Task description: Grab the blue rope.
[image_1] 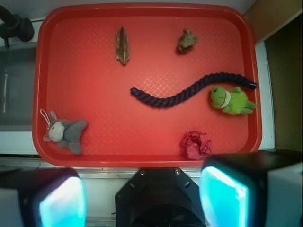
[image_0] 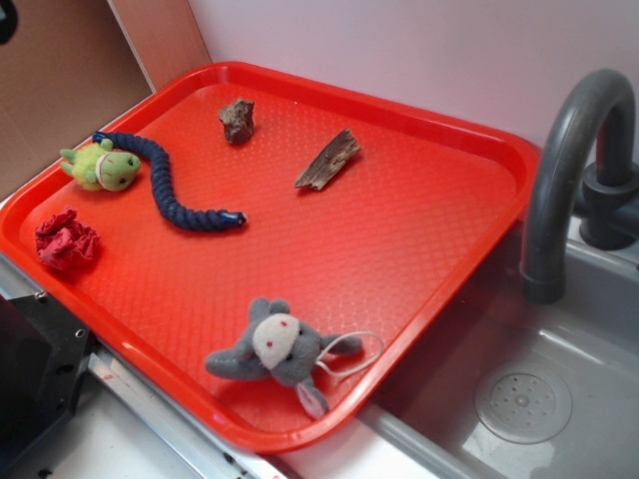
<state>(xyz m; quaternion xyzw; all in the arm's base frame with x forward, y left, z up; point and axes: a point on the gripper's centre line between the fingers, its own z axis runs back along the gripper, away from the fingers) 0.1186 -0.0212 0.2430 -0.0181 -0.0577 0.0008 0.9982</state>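
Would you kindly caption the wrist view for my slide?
Open gripper above a red tray holding the blue rope, two plush toys and wood scraps.

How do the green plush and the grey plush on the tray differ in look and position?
The green plush is lime, frog-like and smaller; the grey plush is larger, with a pale face and a white cord loop. The green plush lies beside one end of the blue rope; the grey plush lies alone near the tray's edge. Both are soft toys lying on the red tray.
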